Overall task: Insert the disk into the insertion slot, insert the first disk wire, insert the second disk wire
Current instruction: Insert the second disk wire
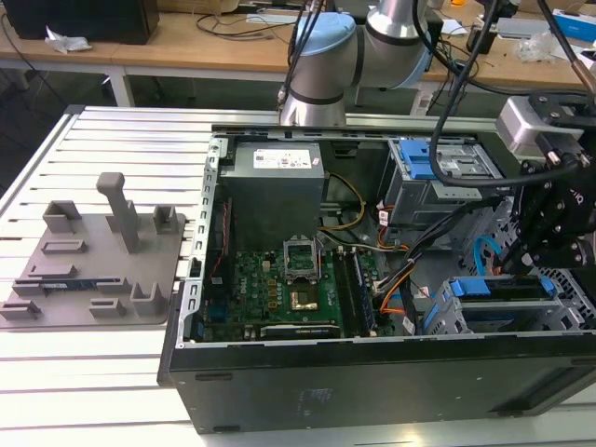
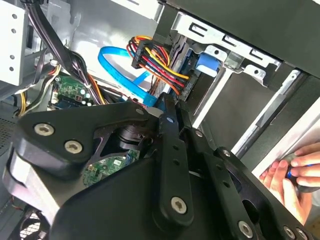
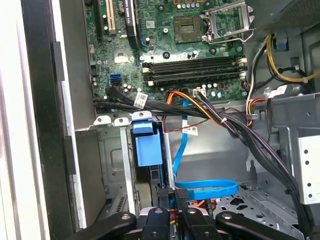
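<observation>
The disk (image 1: pixel 494 287), silver in its blue caddy (image 3: pixel 147 145), sits inside the insertion slot (image 1: pixel 545 317), the grey metal cage at the case's lower corner on the exterior view's right. A bundle of red, yellow and black wires (image 2: pixel 155 60) ends in a black plug pressed against the disk's edge. My black gripper (image 1: pixel 523 263) hangs just above the disk's end. Its fingers (image 3: pixel 163 200) are closed on the black connector of the blue flat wire (image 3: pixel 205 187), which loops beside them. In the second wrist view the fingertips (image 2: pixel 167 107) meet next to that blue wire (image 2: pixel 117 62).
The open computer case holds a green motherboard (image 1: pixel 279 289), a grey power supply (image 1: pixel 275 182) and another grey bay with a blue latch (image 1: pixel 433 163). Black cable bundles (image 3: pixel 240 135) cross the case near the cage. A person's hand (image 2: pixel 287 177) is beside the case. A grey fixture plate (image 1: pixel 93 261) lies on the table.
</observation>
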`<state>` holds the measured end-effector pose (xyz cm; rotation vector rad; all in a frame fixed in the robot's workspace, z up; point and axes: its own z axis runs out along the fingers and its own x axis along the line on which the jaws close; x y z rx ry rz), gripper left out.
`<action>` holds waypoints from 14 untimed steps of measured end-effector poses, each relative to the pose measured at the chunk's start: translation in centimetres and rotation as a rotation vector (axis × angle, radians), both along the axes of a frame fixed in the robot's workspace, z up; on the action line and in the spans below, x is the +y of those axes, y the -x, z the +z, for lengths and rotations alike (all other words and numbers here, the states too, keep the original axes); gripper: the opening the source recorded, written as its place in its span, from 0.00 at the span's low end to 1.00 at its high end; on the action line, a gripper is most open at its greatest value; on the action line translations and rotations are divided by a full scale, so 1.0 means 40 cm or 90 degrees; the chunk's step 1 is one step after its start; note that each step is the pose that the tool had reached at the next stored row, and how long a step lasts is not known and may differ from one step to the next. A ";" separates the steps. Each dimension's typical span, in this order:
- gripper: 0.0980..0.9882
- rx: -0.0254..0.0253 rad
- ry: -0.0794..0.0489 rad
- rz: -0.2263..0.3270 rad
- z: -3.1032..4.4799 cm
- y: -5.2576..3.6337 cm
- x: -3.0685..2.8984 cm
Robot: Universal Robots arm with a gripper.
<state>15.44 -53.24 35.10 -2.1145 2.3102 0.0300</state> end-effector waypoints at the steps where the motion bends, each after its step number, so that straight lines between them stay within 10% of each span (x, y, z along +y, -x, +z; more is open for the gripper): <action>1: 0.07 -0.0003 0.000 0.011 0.000 0.000 0.000; 7: 0.07 -0.0100 -0.001 0.045 -0.001 0.005 0.000; 14: 0.07 -0.0118 -0.001 0.054 -0.001 0.012 -0.012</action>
